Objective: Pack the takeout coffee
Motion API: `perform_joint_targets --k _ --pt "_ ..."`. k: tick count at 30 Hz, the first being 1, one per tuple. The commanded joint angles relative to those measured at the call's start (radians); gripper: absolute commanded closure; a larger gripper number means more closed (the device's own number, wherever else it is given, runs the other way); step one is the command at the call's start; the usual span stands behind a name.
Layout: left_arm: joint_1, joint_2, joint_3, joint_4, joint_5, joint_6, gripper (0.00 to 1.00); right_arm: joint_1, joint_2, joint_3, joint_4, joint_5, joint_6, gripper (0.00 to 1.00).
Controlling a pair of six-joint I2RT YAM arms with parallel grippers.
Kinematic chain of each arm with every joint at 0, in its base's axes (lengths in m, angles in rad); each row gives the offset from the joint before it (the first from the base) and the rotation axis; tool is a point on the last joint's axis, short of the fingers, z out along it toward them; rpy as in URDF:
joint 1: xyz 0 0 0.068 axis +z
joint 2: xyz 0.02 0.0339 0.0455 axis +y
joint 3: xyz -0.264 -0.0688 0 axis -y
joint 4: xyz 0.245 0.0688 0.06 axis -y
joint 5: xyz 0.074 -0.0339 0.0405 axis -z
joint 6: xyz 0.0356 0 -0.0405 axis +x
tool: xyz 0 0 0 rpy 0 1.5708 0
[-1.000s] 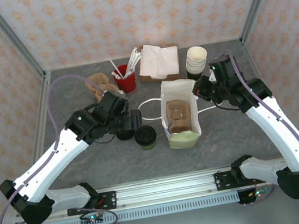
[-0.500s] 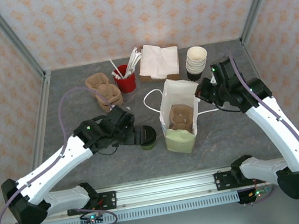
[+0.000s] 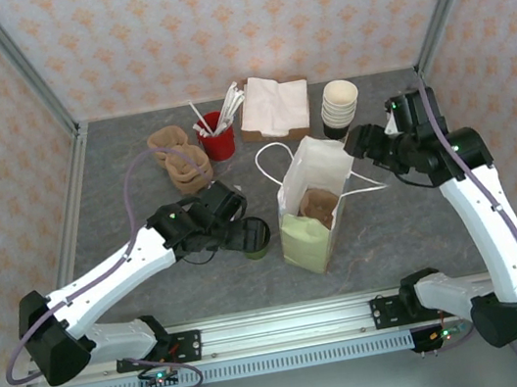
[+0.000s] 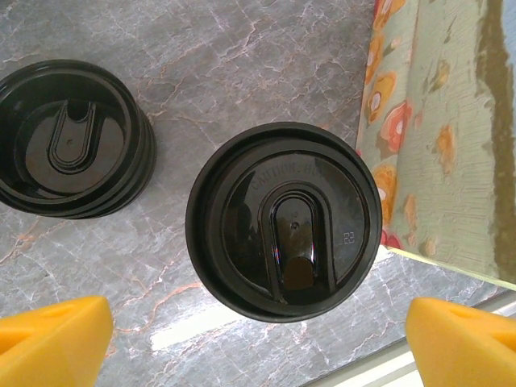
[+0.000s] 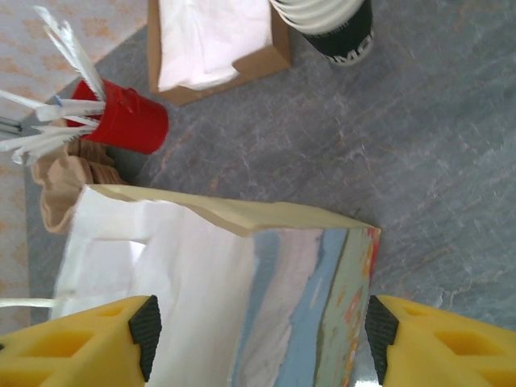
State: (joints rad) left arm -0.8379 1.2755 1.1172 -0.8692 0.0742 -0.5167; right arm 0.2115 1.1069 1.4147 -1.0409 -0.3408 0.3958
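Paper bag (image 3: 305,243) is the biggest risk. It stands tilted on the grey table (image 3: 123,156), with its top leaning toward the right gripper (image 5: 260,329). Those jaws are spread wide around the bag's upper edge, and I can't tell whether the pads actually bear on it. If they don't, the bag could flop or slide when the cup goes in. A brown pulp carrier (image 3: 318,205) already sits inside, so a cup that lands off a pocket may wedge or tip.

The olive coffee cup (image 3: 254,239) stands upright on the table just beside the bag's base, under the left gripper (image 4: 258,343). That gripper is open, with a yellow fingertip on each side of the cup and neither touching it. An off-centre close would shove the cup into the bag wall, and too hard a squeeze could crush the paper.

The black lid stack (image 4: 71,151) sits near the cup, so a wide finger could clip it.

The cup's own lid (image 4: 284,222) looks seated. A high grip on its rim might pop it off.
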Motion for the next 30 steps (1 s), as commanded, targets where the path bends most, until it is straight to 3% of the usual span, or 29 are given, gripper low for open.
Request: perform_joint_targets --k 1,7,12,21,30 --pt "-0.004 0.015 0.010 0.009 0.006 0.025 0.06 -0.026 0.068 0.066 -0.046 -0.054 -0.160 0.29" --pt "-0.005 0.010 0.005 0.010 0.013 0.015 0.05 -0.032 0.152 0.111 -0.054 -0.130 -0.305 0.30" --pt "-0.005 0.021 0.006 0.011 0.032 0.010 0.05 -0.038 0.184 0.091 -0.048 -0.117 -0.332 0.31" --pt "-0.004 0.017 -0.002 0.015 0.022 -0.012 0.06 -0.038 0.151 0.107 -0.165 -0.112 -0.211 0.32" --pt "-0.005 0.028 -0.005 0.023 -0.004 -0.066 0.07 -0.037 0.082 -0.033 -0.093 -0.158 -0.076 0.42"
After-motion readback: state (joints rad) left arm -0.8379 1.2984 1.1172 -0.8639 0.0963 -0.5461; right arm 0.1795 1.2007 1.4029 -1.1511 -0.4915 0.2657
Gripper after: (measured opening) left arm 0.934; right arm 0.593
